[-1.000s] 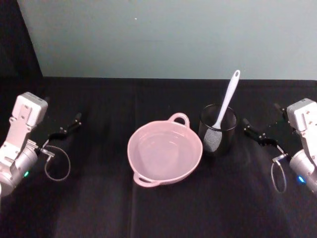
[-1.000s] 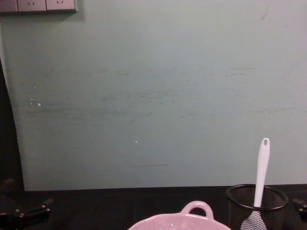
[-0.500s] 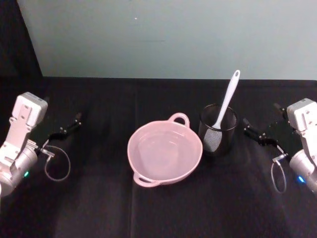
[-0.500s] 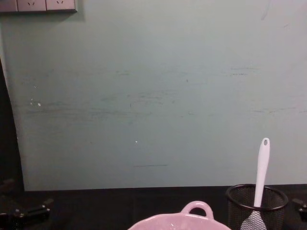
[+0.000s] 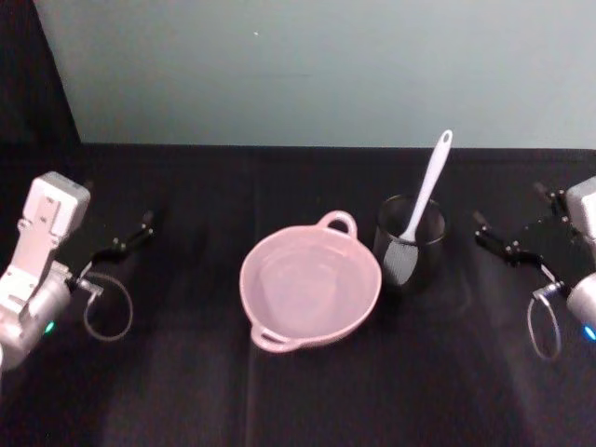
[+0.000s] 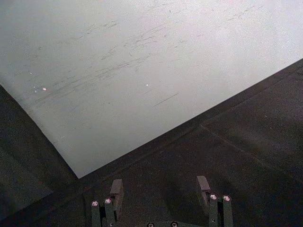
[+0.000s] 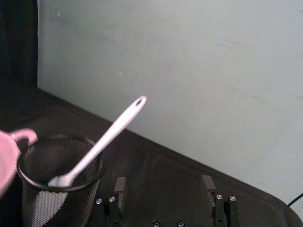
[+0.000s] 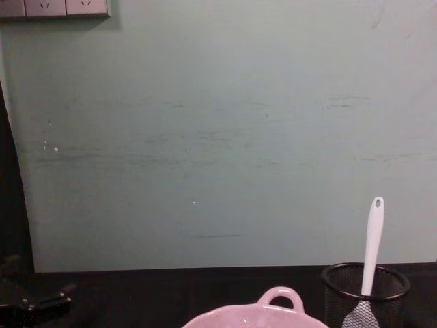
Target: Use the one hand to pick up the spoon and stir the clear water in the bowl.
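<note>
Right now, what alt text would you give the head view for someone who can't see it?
A pale pink bowl of clear water sits on a black cloth, with a white spoon standing handle-up in a black wire-mesh cup to its right. The left gripper and right gripper hang open at either edge.

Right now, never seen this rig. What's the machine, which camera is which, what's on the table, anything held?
It is a two-armed robot. The head view looks down on the table, the chest view looks low across it, and each wrist view looks out past that arm's own fingers. On the black table stand a pink bowl, apparently holding clear water, and to its right a black mesh cup with a white spoon leaning in it, handle up. The left gripper sits at the table's left, the right gripper at its right near the cup. Both are open and hold nothing.
</note>
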`<action>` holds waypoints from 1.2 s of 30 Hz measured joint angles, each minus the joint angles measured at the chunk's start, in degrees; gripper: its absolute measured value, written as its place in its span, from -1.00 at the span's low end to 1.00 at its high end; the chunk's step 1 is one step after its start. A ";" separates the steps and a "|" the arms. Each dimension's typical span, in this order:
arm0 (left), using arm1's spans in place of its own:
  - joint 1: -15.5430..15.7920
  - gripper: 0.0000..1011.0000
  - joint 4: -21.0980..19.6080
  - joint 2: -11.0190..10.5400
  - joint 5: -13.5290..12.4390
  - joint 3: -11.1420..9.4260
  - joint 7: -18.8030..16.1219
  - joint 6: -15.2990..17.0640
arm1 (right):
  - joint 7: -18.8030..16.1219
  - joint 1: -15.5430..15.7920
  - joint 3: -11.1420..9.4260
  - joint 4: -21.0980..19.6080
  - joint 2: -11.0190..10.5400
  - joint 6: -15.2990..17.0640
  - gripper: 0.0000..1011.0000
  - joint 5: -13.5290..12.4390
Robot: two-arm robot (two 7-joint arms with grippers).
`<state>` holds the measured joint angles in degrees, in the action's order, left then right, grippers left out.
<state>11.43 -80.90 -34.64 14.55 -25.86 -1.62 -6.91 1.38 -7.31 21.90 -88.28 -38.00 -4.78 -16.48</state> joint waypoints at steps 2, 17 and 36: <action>0.00 1.00 0.00 0.00 0.00 0.00 0.00 0.00 | -0.66 1.12 -1.28 -1.79 -0.71 0.25 0.98 -1.43; 0.00 1.00 0.00 0.00 0.00 0.00 0.00 0.00 | -18.09 0.84 -10.32 -4.03 1.46 11.99 0.98 -27.74; 0.00 1.00 0.00 0.00 0.00 0.00 0.00 0.00 | -26.19 -15.86 -4.41 15.51 9.75 23.56 0.98 -40.72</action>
<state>11.43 -80.90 -34.64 14.55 -25.86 -1.62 -6.90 -24.81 -23.16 17.49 -72.78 -28.24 18.78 -57.20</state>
